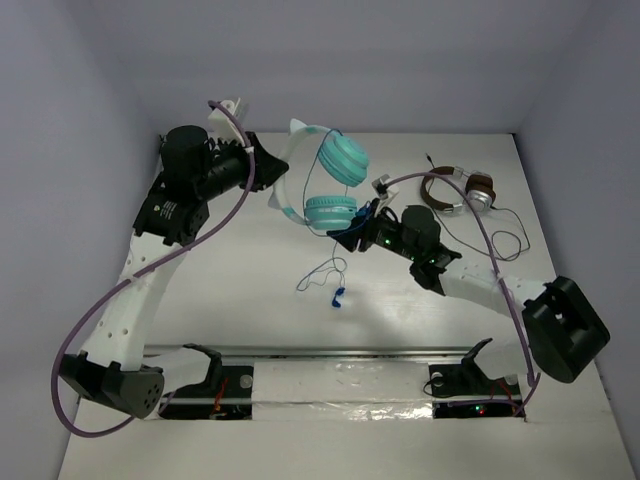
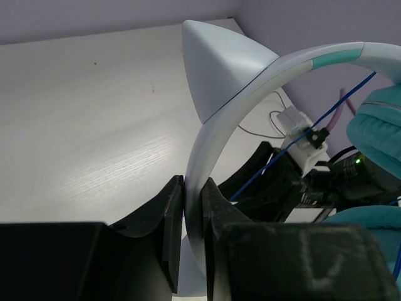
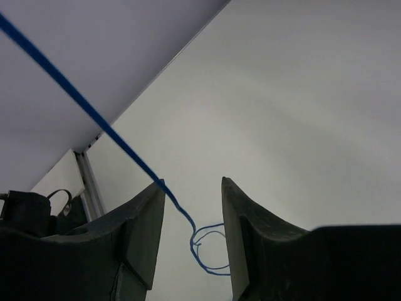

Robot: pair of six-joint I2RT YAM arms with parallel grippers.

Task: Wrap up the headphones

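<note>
— What is the left gripper [image 2: 193, 195] doing?
— Its two black fingers [image 2: 168, 213] are pressed tight on the pale headband [image 2: 216, 135] of the teal headphones [image 1: 338, 170]. The band stands between them, pinched from both sides.
— What's the pointy bit above?
— A pale pointy ear [image 2: 219, 63] sticks up from the band, a bit past the grip. Farther along, the band turns teal and meets the soft ear cups [image 1: 343, 158].
— And the right gripper [image 3: 193, 188]?
— Its fingers are spread apart. The thin blue cable [image 3: 75, 100] slants down from the top left, runs right against the tip of one finger and goes through the gap. Nothing squeezes it.
— Where are the headphones?
— Above the far middle of the white table [image 1: 240, 310], with the left gripper on their left side. The right gripper is just beside the lower cup, on its right. The cups hang clear of the table.
— Where does the cable go?
— It lies in loose loops on the table, nearer the arms, with a bright blue plug [image 1: 338, 297] at the end.
— Anything else?
— Brown headphones [image 1: 465, 190] with silver cups lie at the far right, well apart from the teal ones.
</note>
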